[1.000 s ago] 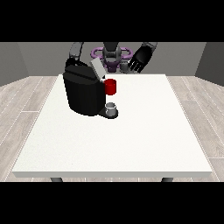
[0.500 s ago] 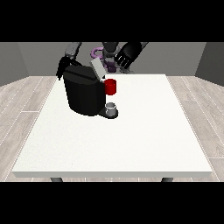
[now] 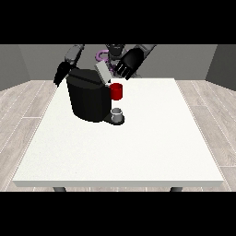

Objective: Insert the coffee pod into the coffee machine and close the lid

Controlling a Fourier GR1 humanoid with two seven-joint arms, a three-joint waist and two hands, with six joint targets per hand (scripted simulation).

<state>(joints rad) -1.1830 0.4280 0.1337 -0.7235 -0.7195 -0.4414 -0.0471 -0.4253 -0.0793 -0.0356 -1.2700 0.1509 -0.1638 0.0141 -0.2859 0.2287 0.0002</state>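
One white desk (image 3: 138,152) stands here, carrying one black coffee machine (image 3: 87,99). That machine has one grey lid (image 3: 103,73), tilted up, and one red thing at the machine (image 3: 116,91) on its front. One grey thing (image 3: 118,113) sits on the machine's base. Two black hands show: one at the view's left (image 3: 61,73), one at the view's right (image 3: 126,64).
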